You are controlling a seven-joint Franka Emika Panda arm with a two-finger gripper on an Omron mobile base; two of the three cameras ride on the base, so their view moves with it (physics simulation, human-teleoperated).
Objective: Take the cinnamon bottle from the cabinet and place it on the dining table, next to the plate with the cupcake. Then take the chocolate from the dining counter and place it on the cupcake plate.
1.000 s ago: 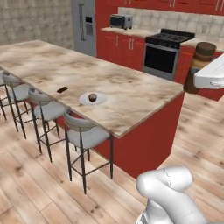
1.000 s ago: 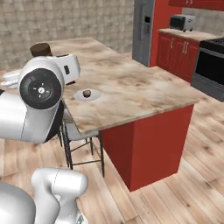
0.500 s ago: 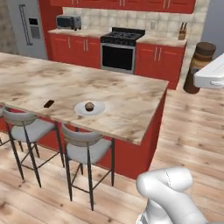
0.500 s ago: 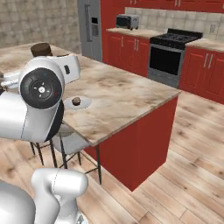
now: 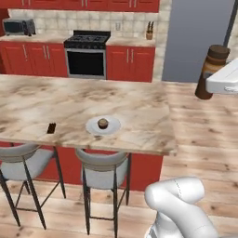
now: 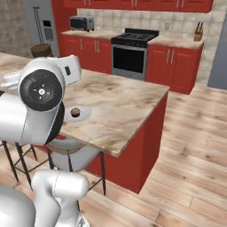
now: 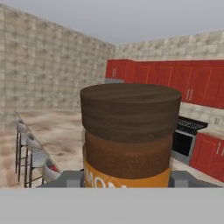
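One bottle in my grip: the cinnamon bottle [image 7: 130,135] fills the centre of the hand view, upright, cap on top, my jaws clamped partway on its lower body. It rides at the upper right of the left base view, clear of the bench [image 5: 139,116], so nothing gets knocked. Middle of that frame sits the plate [image 5: 111,126] with the cupcake [image 5: 102,123], bare marble beside it for the bottle. Further left lies the chocolate [image 5: 51,128], waiting.
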